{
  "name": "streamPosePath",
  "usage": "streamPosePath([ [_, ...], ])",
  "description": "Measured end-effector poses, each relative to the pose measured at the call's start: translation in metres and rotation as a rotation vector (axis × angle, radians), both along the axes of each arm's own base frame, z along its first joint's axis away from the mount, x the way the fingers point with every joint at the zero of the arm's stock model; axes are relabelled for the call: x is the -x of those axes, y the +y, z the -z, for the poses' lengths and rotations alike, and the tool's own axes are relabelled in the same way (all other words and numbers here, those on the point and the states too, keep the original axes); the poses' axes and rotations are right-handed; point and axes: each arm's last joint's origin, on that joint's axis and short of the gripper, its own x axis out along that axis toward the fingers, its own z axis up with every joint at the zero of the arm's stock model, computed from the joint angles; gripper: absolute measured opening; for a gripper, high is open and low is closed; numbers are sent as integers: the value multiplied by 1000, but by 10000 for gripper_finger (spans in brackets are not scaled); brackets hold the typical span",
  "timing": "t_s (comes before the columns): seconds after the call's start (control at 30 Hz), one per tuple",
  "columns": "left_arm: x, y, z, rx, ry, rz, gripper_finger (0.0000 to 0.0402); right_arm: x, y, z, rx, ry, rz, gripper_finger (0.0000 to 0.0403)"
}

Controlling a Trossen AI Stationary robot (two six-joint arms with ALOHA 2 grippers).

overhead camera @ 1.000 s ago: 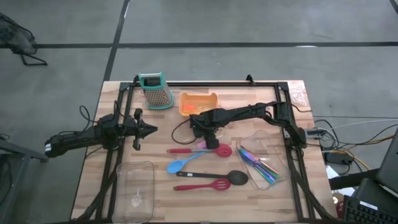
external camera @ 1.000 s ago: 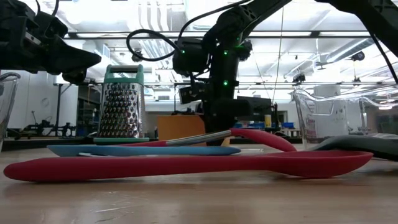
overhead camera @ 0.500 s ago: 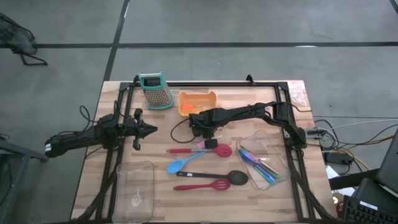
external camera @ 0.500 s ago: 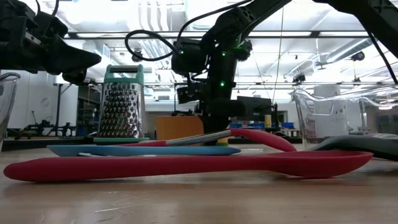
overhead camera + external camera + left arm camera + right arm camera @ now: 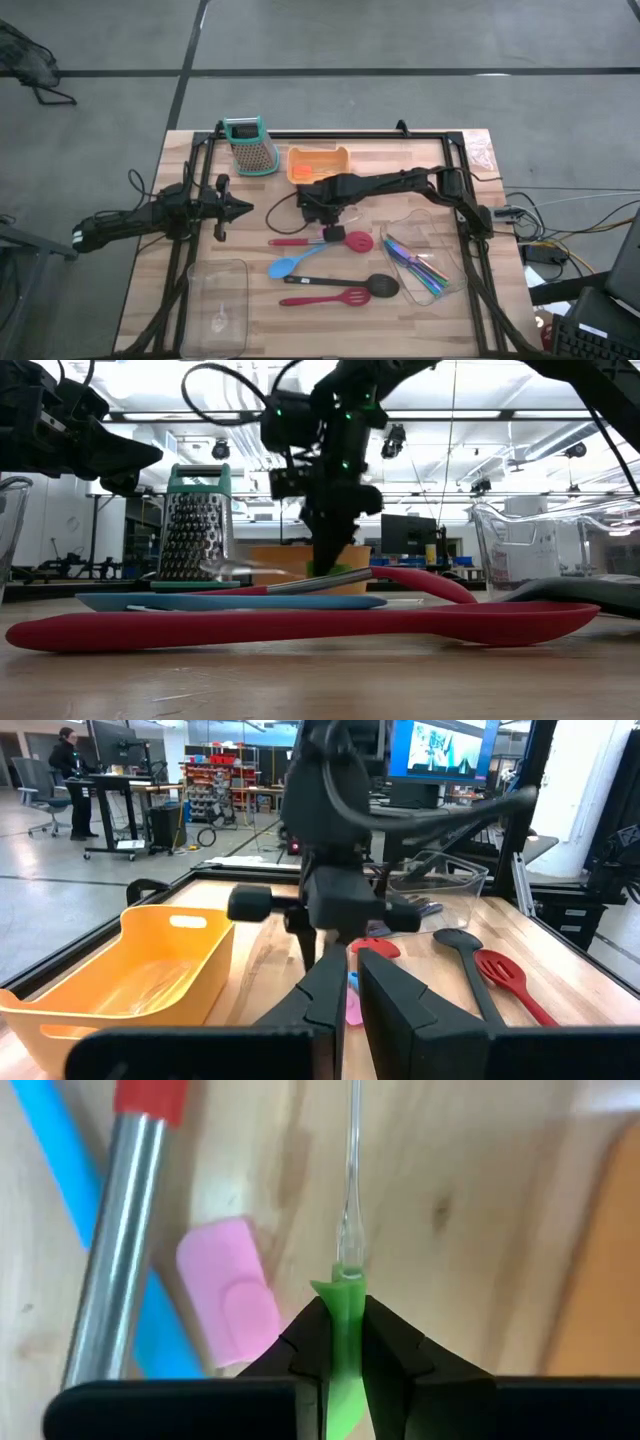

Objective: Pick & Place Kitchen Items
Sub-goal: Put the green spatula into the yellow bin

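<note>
Right gripper (image 5: 342, 1342), near the centre of the surface (image 5: 270, 320), clenched on a small green-headed utensil (image 5: 343, 1335) whose clear shaft points away from the fingers; a pink piece (image 5: 228, 1293) lies just beside it. At 6 o'clock of this gripper lie the red spoon (image 5: 340, 240), blue spoon (image 5: 290, 264), black spoon (image 5: 372, 284) and red slotted spatula (image 5: 330, 298). Blue-handled cutlery (image 5: 415, 266) rests in a clear bin (image 5: 425, 225) at 4 o'clock. Orange tray (image 5: 318, 160) at 12 o'clock. Left gripper (image 5: 236, 209), fingers closed on nothing, waits at 9 o'clock.
</note>
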Motion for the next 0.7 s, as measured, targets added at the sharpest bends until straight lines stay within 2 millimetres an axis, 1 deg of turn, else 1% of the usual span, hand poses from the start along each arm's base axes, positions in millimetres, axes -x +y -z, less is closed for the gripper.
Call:
streamPosePath([
  [0.1, 0, 0, 0, 0, 0, 0, 35, -6, 2, -15, 24, -33, -7, 32],
  [0.2, 0, 0, 0, 0, 0, 0, 35, -9, 0, -32, 89, -59, 12, 34],
  [0.37, 0, 0, 0, 0, 0, 0, 35, -13, -16, -58, 228, -104, 115, 33],
  [0.5, 0, 0, 0, 0, 0, 0, 35, -12, -36, -71, 249, -133, 206, 35],
  [0.63, 0, 0, 0, 0, 0, 0, 35, -7, -66, -71, 241, -136, 315, 34],
  [0.7, 0, 0, 0, 0, 0, 0, 35, -3, -81, -68, 239, -123, 362, 35],
])
